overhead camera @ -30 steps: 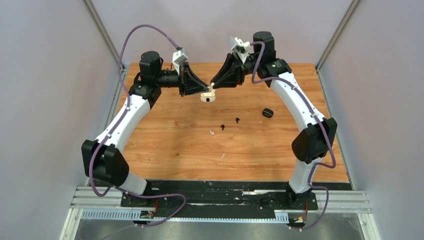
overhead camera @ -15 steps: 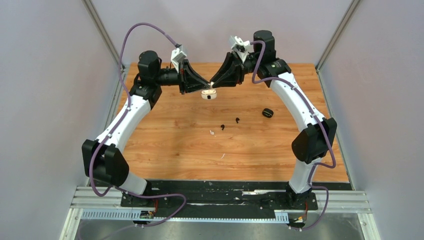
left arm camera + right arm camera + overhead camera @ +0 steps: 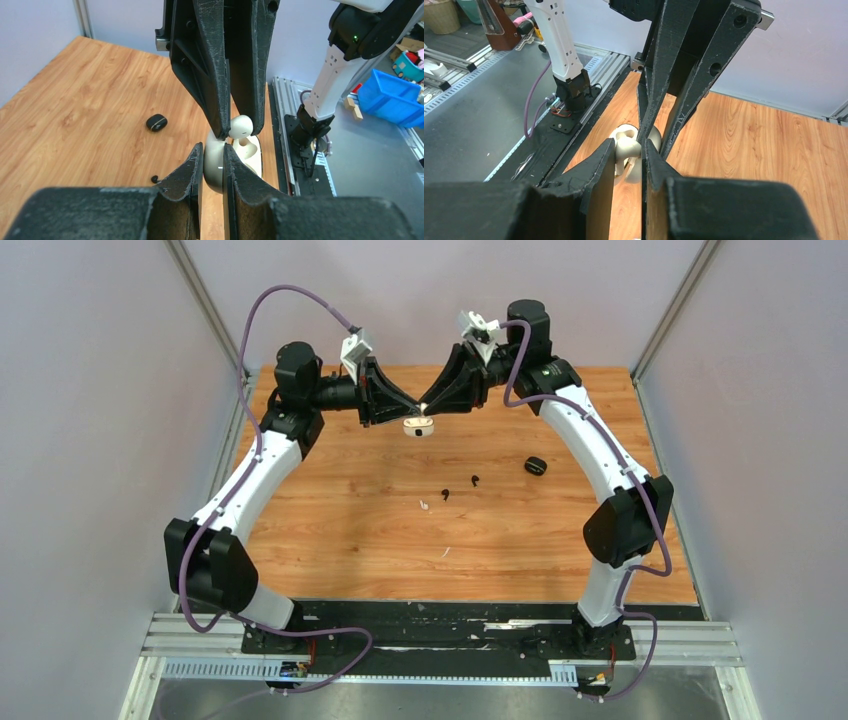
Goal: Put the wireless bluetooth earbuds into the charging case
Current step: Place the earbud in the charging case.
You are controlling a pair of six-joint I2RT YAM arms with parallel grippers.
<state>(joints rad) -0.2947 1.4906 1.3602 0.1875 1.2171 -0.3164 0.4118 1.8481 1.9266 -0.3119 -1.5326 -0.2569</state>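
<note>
Right claw point(image 3: 630, 148) around half-hidden earbud point(image 3: 626, 146)

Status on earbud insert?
Left gripper shut on white case. Right gripper shut on white earbud over it. Two black earbuds, second white earbud loose on table. Nothing blocking.

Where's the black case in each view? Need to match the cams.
Top external: black case, right of centre.
Left wrist: black case, left of centre.
Right wrist: not in it.
Landmark: white case, far centre in the top view, mid-frame in the left wrist and right wrist views.
</note>
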